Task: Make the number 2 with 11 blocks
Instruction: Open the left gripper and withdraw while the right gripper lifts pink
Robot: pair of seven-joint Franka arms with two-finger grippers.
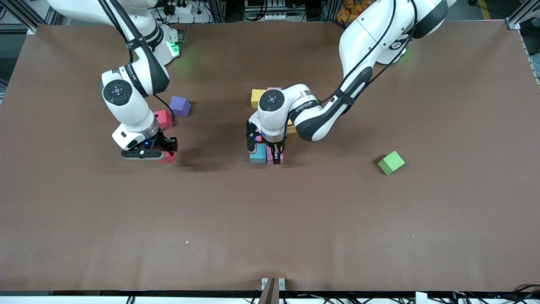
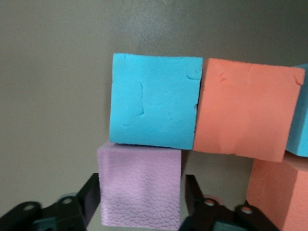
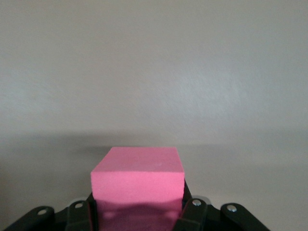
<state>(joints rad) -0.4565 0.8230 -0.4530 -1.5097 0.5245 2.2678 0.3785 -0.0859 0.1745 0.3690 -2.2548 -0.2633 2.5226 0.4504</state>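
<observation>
The number 2 lies mid-table, mostly hidden under the left arm. A yellow block and a pink block show at its end nearer the robots, and a blue block at its nearest end. My left gripper is down beside that blue block, its fingers straddling a pale pink block with a thin gap showing. This block touches a blue block that sits next to an orange block. My right gripper is shut on a bright pink block, well above the table toward the right arm's end.
A purple block and a red block lie loose beside the right arm, closer to the robots than its gripper. A green cube lies alone toward the left arm's end. A second orange block lies beside the pale pink one.
</observation>
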